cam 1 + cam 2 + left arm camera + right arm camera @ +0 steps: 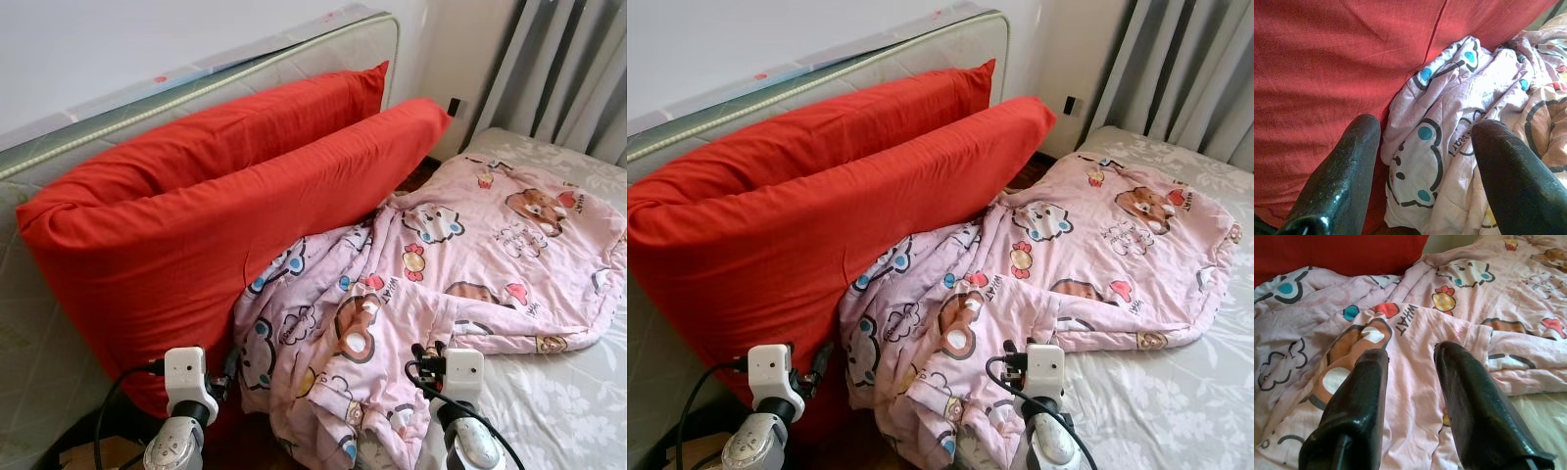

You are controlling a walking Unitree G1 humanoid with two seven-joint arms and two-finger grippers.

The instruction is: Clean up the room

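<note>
A crumpled pink cartoon-print blanket (470, 264) lies across the bed and spills over its near edge. One big red cushion (196, 215), folded double, leans beside it, the blanket's edge bunched against it. My left gripper (1426, 125) is open, low in front of the seam where blanket meets red cushion, with nothing between its fingers. My right gripper (1411, 351) is open just above a folded pink blanket edge printed "WHAT", not closed on it. In the left eye view both wrists show at the bottom: left gripper (227, 372), right gripper (423, 357).
A pale mattress (323, 44) stands upright against the white wall behind the cushion. The bed's grey-white flowered sheet (558, 401) is bare at the right. Grey curtains (568, 69) hang at the back right, a wall socket (455, 106) beside them. A brown box corner (93, 455) sits lower left.
</note>
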